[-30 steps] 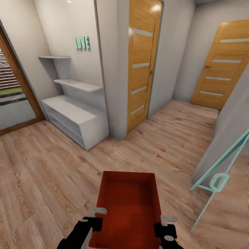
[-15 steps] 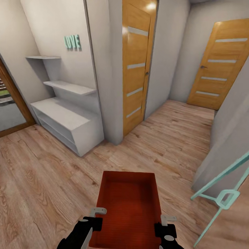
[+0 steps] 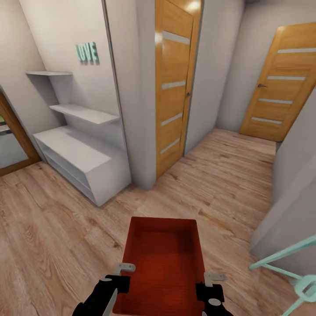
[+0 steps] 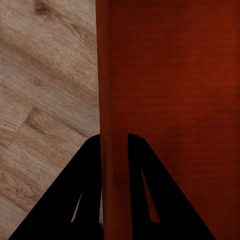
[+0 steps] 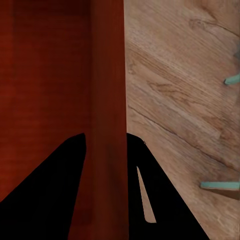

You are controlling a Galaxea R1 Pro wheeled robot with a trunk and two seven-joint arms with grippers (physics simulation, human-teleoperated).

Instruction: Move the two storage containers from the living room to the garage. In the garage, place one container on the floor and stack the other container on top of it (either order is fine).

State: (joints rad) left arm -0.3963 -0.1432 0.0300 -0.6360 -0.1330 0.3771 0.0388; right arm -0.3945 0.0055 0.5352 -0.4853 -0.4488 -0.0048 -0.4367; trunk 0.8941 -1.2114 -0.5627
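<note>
storage container (held both sides)

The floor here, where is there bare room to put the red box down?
The storage container hangs between the left pincer and right pincer. Bare wood floor lies wide between the white shelf unit and the box, and ahead toward the far door. It is crowded by the teal frame at the wall.

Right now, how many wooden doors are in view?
2: one closed door at the wall corner ahead, one closed door at the hallway's far right. Others may be hidden.
</note>
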